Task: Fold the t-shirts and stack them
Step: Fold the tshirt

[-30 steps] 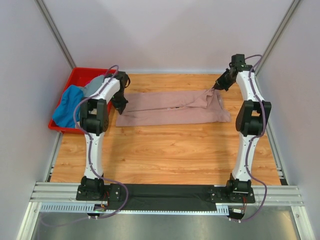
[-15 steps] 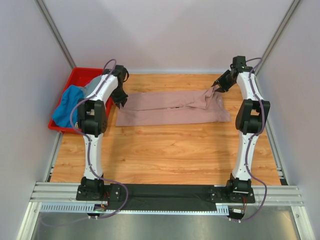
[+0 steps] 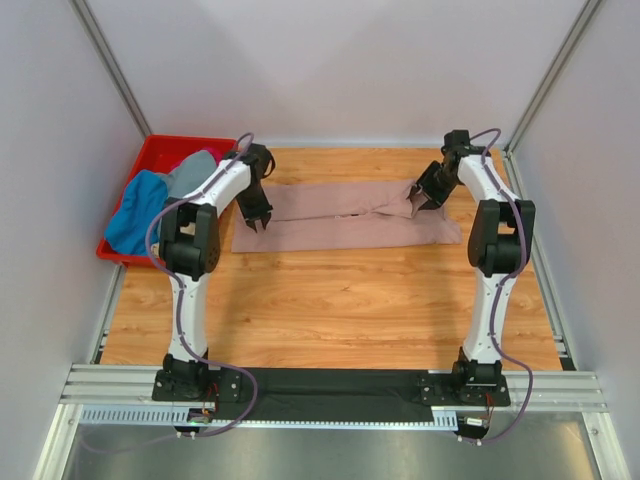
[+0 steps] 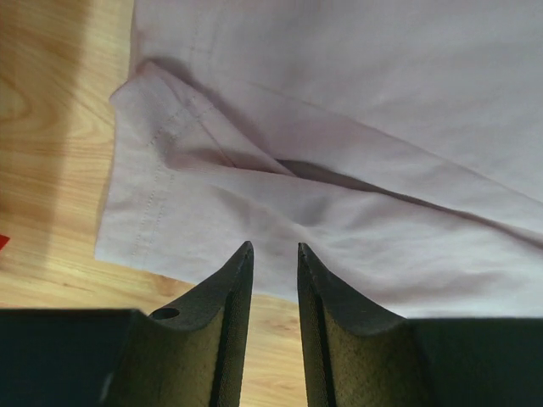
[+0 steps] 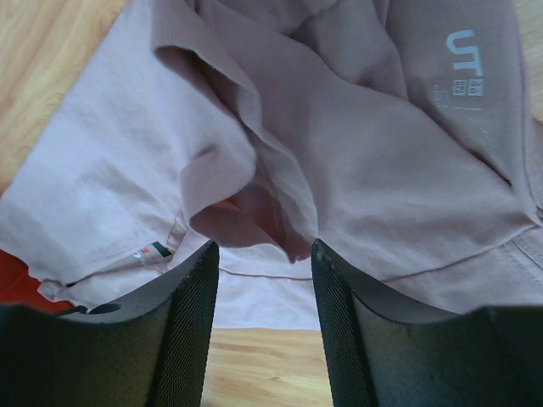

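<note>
**Q:** Where is the dusty-pink t-shirt [image 3: 340, 215] lying, and how is it likely to be handling?

**A:** It is lying on the worktop [image 3: 330, 300] as a long band folded lengthwise, reaching between your two arms. You are dealing with cloth that is thin, light and limp, so it is probably sagging wherever you are not supporting it.

**Q:** Where should you be taking hold?

**A:** By the look of it, through both layers at the stitched hem [image 4: 144, 212] and at the ribbed collar [image 5: 246, 93]. Your left tool [image 4: 274, 248] is hovering there, narrowly parted and gripping nothing. Your right tool [image 5: 263, 244] is about half open and is likewise empty.

**Q:** How is it looking?

**A:** It is showing matte, creased cloth and a pale neck print [image 5: 462, 51]. Blue [image 3: 135, 215] and grey [image 3: 190, 170] shirts are lying in the red crate [image 3: 150, 155].
</note>
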Robot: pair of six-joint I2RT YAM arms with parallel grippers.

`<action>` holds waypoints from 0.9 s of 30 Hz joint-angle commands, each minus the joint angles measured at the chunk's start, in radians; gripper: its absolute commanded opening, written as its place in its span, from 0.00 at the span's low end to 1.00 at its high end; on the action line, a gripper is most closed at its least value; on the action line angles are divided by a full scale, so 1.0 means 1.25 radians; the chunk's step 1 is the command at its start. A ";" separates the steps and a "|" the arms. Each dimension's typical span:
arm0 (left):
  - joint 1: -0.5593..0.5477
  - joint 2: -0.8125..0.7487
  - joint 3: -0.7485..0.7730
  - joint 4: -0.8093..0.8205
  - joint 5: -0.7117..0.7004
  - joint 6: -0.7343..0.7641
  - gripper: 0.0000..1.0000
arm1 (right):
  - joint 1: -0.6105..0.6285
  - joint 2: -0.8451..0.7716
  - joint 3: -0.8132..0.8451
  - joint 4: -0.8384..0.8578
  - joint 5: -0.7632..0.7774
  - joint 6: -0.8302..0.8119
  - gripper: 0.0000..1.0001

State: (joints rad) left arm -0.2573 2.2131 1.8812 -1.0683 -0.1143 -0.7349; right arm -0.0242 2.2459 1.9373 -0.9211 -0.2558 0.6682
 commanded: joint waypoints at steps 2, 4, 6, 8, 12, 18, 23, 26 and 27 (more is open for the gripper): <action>0.007 0.026 -0.019 -0.040 -0.056 0.026 0.34 | 0.003 -0.046 -0.033 0.084 0.002 -0.013 0.50; 0.007 0.033 -0.031 -0.046 -0.079 0.027 0.34 | 0.008 -0.041 -0.045 0.112 -0.008 -0.012 0.50; 0.008 0.046 -0.030 -0.064 -0.088 0.026 0.34 | 0.014 -0.036 -0.055 0.135 -0.024 -0.008 0.50; 0.008 0.060 -0.026 -0.073 -0.093 0.026 0.34 | 0.016 -0.030 -0.055 0.169 -0.035 -0.003 0.50; 0.008 0.063 -0.038 -0.076 -0.093 0.025 0.34 | 0.040 -0.017 -0.038 0.214 -0.081 0.036 0.49; 0.008 0.056 -0.039 -0.073 -0.096 0.023 0.34 | 0.051 0.038 0.042 0.294 -0.160 0.130 0.48; 0.008 0.048 -0.042 -0.073 -0.089 0.021 0.34 | 0.053 0.078 0.059 0.424 -0.265 0.305 0.48; 0.007 0.043 -0.051 -0.071 -0.089 0.021 0.34 | 0.053 0.082 0.067 0.456 -0.272 0.354 0.49; 0.007 0.042 -0.052 -0.071 -0.088 0.020 0.34 | 0.051 0.083 0.072 0.450 -0.272 0.354 0.49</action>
State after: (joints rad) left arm -0.2527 2.2627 1.8397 -1.1336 -0.1974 -0.7238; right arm 0.0444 2.3363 1.9804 -0.4427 -0.5365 1.0008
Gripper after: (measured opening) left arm 0.337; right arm 0.486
